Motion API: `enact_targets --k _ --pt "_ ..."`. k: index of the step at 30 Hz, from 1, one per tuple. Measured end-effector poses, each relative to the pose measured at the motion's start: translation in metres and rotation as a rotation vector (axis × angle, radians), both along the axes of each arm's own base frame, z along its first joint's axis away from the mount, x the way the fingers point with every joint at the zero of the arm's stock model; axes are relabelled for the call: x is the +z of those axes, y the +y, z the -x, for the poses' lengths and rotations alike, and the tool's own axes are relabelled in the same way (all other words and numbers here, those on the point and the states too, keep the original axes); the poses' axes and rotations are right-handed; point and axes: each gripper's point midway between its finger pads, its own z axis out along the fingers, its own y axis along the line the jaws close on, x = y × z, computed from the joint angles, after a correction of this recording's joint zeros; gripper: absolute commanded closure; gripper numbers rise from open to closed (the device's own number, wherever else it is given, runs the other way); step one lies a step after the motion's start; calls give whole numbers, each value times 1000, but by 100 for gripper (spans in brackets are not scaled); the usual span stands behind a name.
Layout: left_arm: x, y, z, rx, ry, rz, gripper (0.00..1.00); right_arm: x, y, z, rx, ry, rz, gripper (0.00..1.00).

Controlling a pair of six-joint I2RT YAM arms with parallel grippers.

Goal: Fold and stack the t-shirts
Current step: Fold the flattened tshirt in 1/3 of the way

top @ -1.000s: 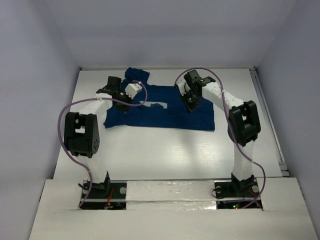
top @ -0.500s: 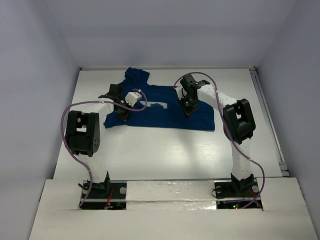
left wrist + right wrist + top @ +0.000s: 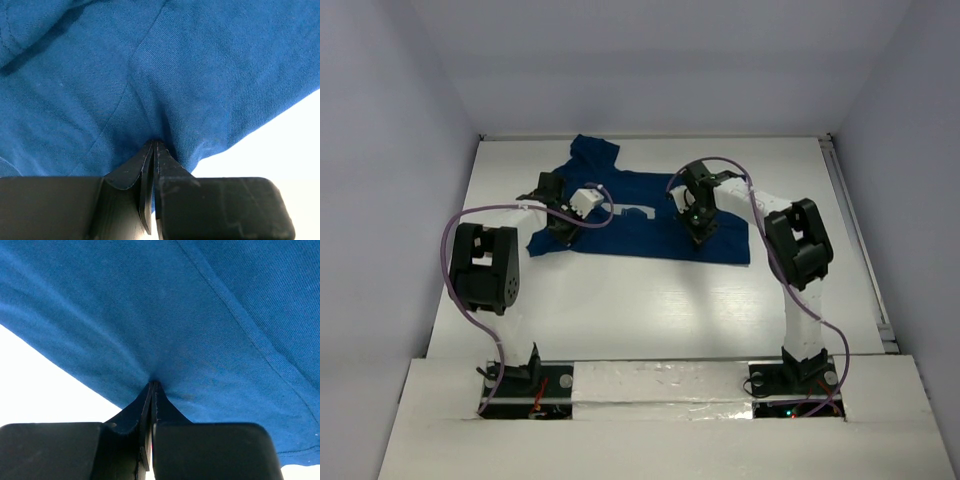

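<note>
The dark blue t-shirt (image 3: 630,238) lies crumpled across the far middle of the white table (image 3: 650,310), one sleeve (image 3: 595,150) pointing to the back and a small white print (image 3: 638,210) on its chest. My left gripper (image 3: 565,230) sits low on the shirt's left part and my right gripper (image 3: 703,230) on its right part. In the left wrist view the left gripper (image 3: 155,143) is shut, and the blue cloth (image 3: 200,75) puckers at its tips. The right gripper (image 3: 152,384) is likewise shut on a pinch of blue cloth (image 3: 210,330).
White walls enclose the table on the left, back and right. A metal rail (image 3: 855,230) runs along the table's right edge. Purple cables (image 3: 455,225) loop off both arms. Bare white tabletop lies between the shirt and the arm bases (image 3: 660,385).
Both grippers have moved toward the near edge and slightly inward, pulling pinched shirt cloth with them. Both stayed shut throughout.
</note>
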Motion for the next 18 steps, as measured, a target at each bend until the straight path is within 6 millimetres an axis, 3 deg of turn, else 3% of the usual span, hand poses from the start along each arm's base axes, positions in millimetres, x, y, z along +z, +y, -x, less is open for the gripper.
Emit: enact_targets --k 9,18 --pt "-1 8 12 -125 -8 -35 100 -3 0 20 86 18 -17 100" --pt "-5 22 62 -370 151 -38 100 -5 14 51 248 64 3 100"
